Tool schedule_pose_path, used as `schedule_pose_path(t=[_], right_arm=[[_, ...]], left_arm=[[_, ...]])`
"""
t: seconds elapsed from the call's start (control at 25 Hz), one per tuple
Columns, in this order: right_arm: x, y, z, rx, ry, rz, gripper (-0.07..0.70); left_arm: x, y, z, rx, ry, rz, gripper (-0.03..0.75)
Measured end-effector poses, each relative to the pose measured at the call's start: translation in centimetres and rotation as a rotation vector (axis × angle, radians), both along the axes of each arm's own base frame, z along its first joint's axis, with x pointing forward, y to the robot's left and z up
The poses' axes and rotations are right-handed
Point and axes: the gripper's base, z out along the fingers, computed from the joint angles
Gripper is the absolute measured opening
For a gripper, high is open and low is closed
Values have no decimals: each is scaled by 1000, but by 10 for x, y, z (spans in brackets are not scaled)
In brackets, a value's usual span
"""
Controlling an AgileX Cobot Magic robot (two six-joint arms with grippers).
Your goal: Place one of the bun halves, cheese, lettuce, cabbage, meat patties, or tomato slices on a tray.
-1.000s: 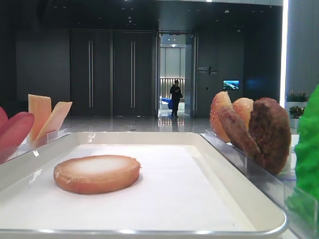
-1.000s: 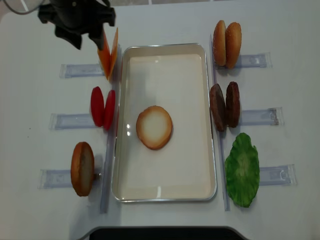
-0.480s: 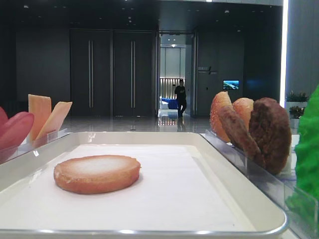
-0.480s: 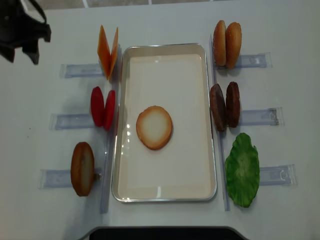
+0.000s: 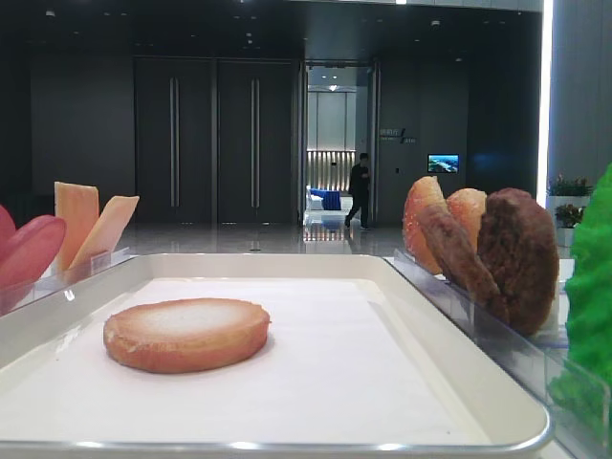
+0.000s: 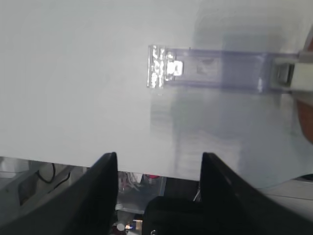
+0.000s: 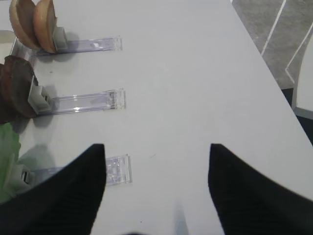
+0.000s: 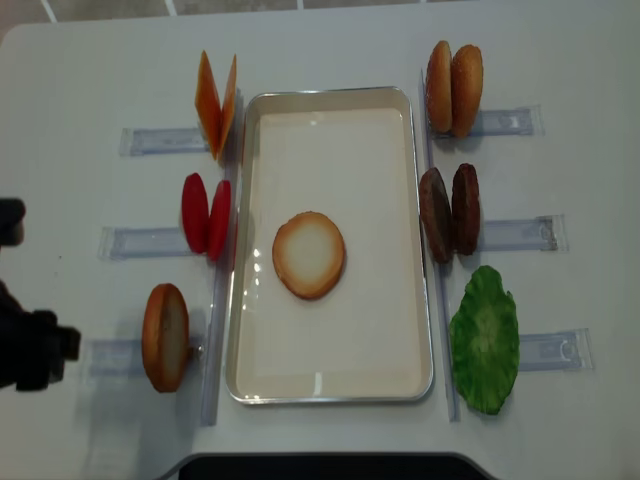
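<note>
A bun half (image 8: 309,255) lies cut face up in the middle of the tray (image 8: 330,385). Left of the tray stand cheese (image 8: 216,105), tomato slices (image 8: 205,215) and another bun half (image 8: 165,337). To the right are two bun halves (image 8: 454,88), meat patties (image 8: 450,212) and lettuce (image 8: 485,338). Cabbage is out of view. My left gripper (image 6: 159,164) is open and empty at the table's front edge, just left of the front bun's holder. My right gripper (image 7: 156,147) hangs open and empty over bare table right of the lettuce.
Clear plastic holders (image 8: 155,140) stick out from each food pair on both sides. One holder end (image 6: 210,73) lies ahead of my left gripper. The table's front edge (image 6: 73,161) runs under the left fingers, and its right edge (image 7: 259,54) shows in the right wrist view.
My left arm has swept from the back left by the cheese down the table's left side to beside the front bun holder. The food and tray have not moved.
</note>
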Motion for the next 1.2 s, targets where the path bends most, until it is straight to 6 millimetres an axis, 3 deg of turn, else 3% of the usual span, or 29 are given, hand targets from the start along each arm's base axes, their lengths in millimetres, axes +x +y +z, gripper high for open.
schedule_pose_path(t=[0.16, 0.48, 0.8, 1.2], right_arm=[[0, 0, 0, 0, 0, 0, 433], [0, 0, 0, 0, 0, 0, 433], [0, 0, 0, 0, 0, 0, 433], [0, 0, 0, 0, 0, 0, 432]], left_arm=[[-30, 1, -2, -29, -108, -11, 410], [-76, -2, 21, -86, -442, -138, 408], [-125, -1, 28, -84, -764, -206, 408], [-132, 0, 27, -89, -807, -211, 408]])
